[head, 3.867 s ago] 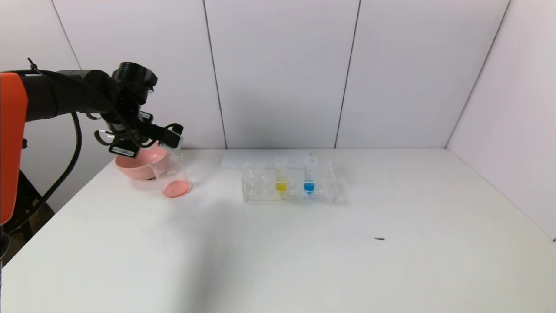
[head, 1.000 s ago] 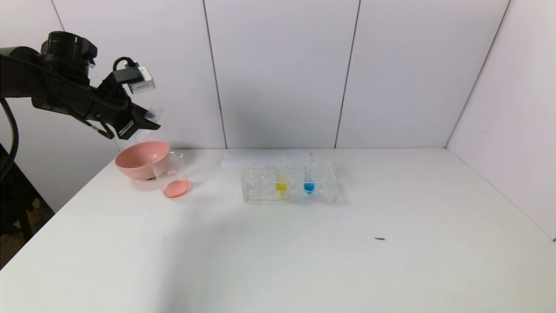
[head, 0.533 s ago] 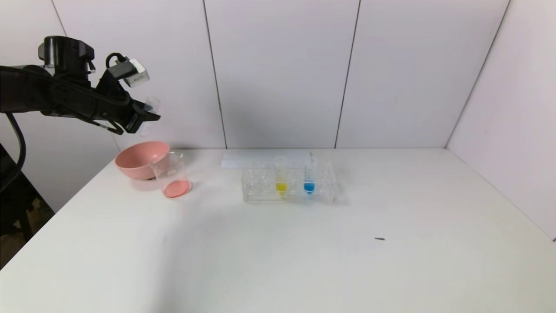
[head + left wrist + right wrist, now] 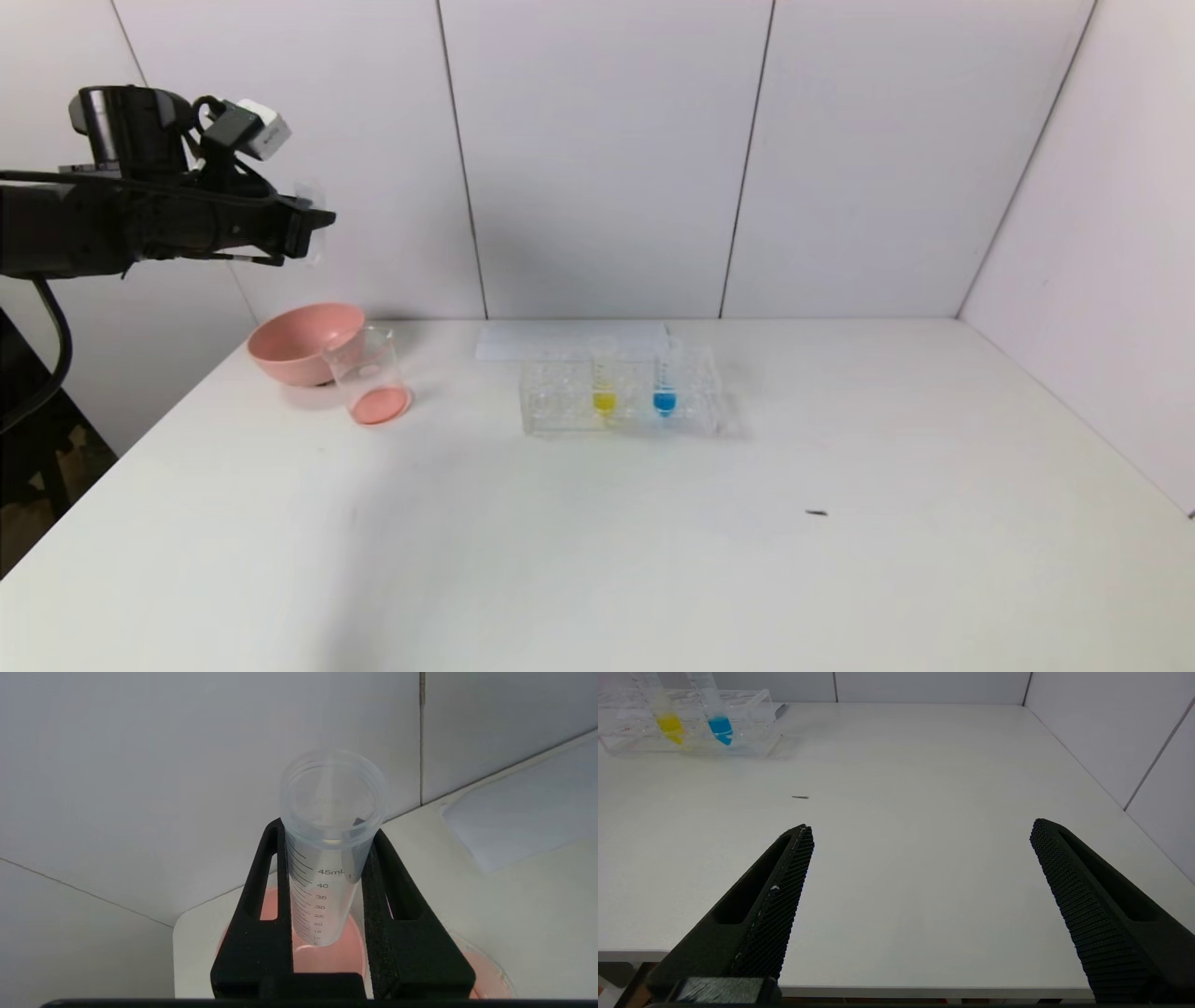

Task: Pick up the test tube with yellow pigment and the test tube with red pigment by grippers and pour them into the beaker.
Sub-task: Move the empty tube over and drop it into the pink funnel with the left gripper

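Note:
My left gripper (image 4: 313, 229) is high above the table's far left corner, over the pink bowl, shut on a clear graduated test tube (image 4: 327, 858). The tube looks empty; no red liquid shows in it. In the left wrist view its open mouth points away from the gripper (image 4: 327, 830). The beaker (image 4: 369, 373) stands next to the bowl with pink-red liquid in its bottom. The test tube with yellow pigment (image 4: 604, 378) stands upright in the clear rack (image 4: 560, 401), also in the right wrist view (image 4: 663, 714). My right gripper (image 4: 922, 825) is open and empty over the table's near edge.
A pink bowl (image 4: 299, 341) sits at the far left, touching the beaker. A tube with blue liquid (image 4: 664, 378) stands in the rack beside the yellow one. A white sheet (image 4: 569, 338) lies behind the rack. A small dark speck (image 4: 817, 512) lies on the table.
My left gripper has lifted from the beaker's rim up and to the left, turning level with the tube still in it. The beaker, rack and right arm have not moved.

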You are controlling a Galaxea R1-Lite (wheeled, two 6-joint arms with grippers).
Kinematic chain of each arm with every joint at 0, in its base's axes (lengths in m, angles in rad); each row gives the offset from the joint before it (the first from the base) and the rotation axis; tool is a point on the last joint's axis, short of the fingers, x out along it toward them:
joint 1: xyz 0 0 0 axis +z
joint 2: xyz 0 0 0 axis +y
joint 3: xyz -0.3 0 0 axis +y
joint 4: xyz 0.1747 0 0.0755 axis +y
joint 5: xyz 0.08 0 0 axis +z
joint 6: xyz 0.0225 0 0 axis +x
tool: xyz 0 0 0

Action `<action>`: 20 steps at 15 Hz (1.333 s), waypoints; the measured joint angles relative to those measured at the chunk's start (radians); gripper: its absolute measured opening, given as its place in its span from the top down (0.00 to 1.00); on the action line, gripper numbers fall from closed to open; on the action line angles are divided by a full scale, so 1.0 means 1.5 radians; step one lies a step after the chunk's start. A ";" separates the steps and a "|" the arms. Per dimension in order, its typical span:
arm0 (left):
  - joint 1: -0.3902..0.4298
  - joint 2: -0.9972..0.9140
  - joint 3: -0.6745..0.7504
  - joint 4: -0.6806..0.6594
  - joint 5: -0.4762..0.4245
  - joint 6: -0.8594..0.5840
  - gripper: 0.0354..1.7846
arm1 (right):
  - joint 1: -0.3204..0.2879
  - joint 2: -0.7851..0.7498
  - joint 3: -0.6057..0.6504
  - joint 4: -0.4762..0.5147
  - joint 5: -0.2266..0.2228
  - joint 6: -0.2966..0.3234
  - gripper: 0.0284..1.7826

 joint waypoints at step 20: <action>0.026 0.069 0.049 -0.115 0.079 -0.226 0.77 | 0.000 0.000 0.000 0.000 0.000 0.000 0.05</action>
